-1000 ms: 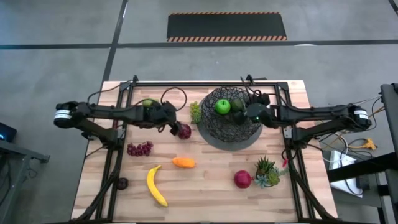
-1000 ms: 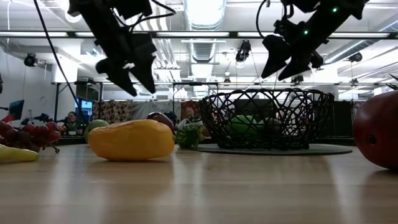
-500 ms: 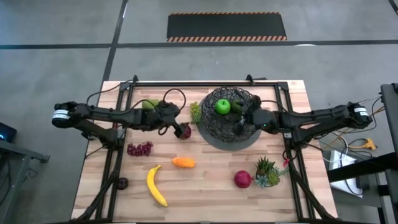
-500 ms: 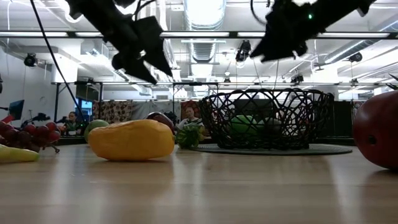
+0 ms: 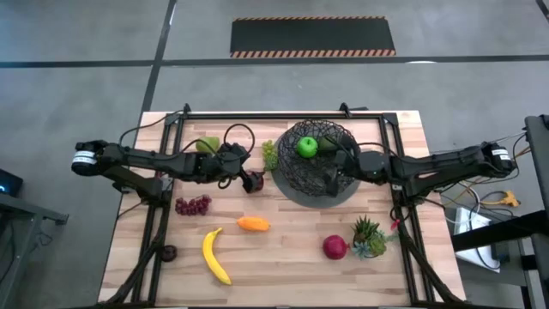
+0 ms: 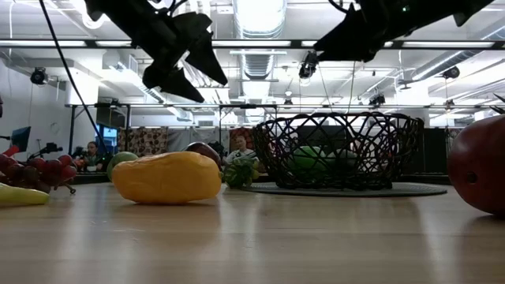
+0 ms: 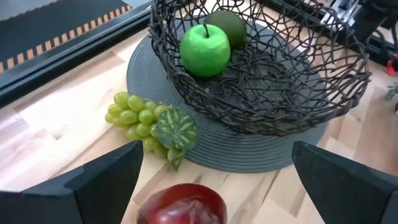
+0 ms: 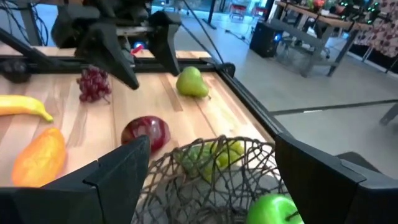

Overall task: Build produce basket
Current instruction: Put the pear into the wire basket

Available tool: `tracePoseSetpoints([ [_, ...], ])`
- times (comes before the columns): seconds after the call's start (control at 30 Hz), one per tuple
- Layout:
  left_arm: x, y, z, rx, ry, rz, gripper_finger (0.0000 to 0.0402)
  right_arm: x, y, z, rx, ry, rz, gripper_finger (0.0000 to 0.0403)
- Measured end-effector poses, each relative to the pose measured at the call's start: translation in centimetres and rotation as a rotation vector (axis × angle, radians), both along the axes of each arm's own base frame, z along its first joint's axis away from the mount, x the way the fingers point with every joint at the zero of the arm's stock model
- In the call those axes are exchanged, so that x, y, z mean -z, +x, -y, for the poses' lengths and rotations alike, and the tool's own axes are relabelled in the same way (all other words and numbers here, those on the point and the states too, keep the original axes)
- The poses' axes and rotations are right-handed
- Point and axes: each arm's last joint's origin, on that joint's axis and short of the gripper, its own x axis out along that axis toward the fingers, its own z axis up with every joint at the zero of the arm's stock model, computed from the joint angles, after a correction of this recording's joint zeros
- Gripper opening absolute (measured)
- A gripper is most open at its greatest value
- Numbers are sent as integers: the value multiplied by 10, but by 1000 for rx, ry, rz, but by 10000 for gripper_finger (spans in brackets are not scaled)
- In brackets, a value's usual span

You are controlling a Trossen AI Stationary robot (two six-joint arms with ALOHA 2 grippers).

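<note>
Overhead, left gripper [image 5: 249, 180] (jaws apart) seemingly above red apple [image 7: 181, 205].

Even, bright overhead light with soft shadows; ceiling lamps [image 6: 254, 14] glare, and nearby fruit blurs.

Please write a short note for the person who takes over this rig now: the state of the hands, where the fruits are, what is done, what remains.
Left hand: open, empty, above the dark red apple beside the basket.
Right hand: open, empty, over the basket.
Done: green apple and a darker green fruit are in the basket.
Left on the table: green grapes, pear, purple grapes, orange piece, banana, second red apple.
</note>
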Motion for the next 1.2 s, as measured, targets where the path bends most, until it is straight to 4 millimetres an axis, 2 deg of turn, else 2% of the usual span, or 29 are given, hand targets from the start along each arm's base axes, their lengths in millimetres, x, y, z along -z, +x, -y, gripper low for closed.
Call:
tracePoseSetpoints([
  [0.2,1,-1,0,-38,-57,13,396,5,-1,-1,-11,-17,25,327],
  [0.37,2,-7,1,-66,-133,-91,396,6,-2,-1,-10,-16,24,327],
  [0.67,6,-9,0,-83,-125,-123,396,6,-2,-1,-8,-6,28,327],
  [0.87,3,-4,-7,-154,-38,-66,396,6,-3,-1,-8,-6,22,327],
  [1.07,12,1,-9,111,211,-241,396,7,-3,-1,-10,-15,17,327],
  [1.2,12,-5,-11,162,267,-320,396,7,-3,-1,-10,-15,16,327],
])
